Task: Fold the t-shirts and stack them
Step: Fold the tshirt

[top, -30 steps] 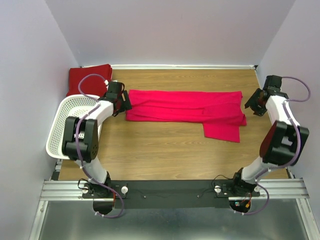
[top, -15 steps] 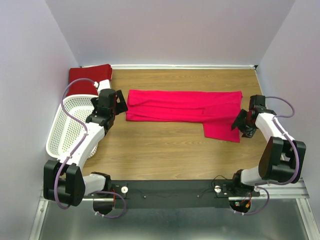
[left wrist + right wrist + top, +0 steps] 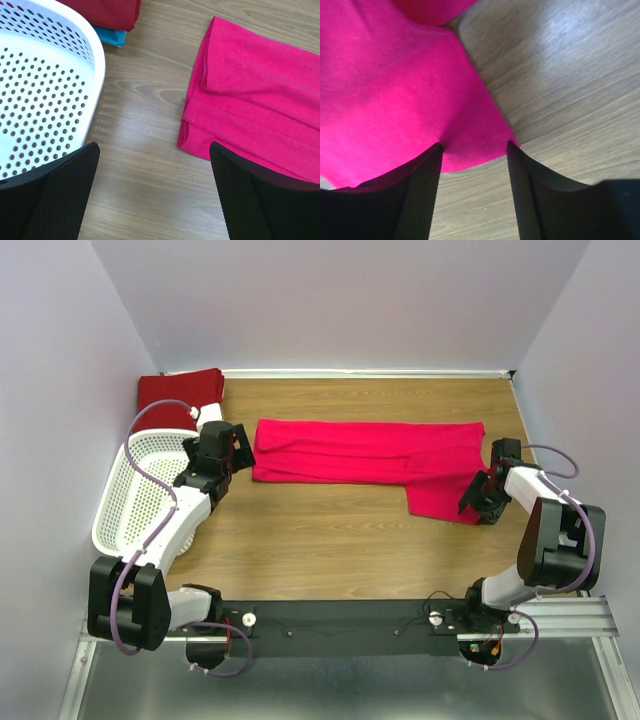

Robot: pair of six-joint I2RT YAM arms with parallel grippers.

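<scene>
**Right claw comes down to the shirt corner**

My right claw [image 3: 478, 502] has moved nearer to me and now sits at the near right corner of the pink shirt [image 3: 370, 455]. It is partly open, with the hem between its fingers, but it is not gripping yet. My left claw [image 3: 238, 448] has moved up. It waits wide open just beside the shirt's left end and holds nothing. I think we are getting ready for the next fold.

The pink shirt lies in a long strip across the tabletop [image 3: 330, 530]. The dark red shirt [image 3: 180, 390] rests on the teal shirt [image 3: 111, 35] in the far left corner. I see nothing in the white basket [image 3: 120, 510] on the left.
</scene>
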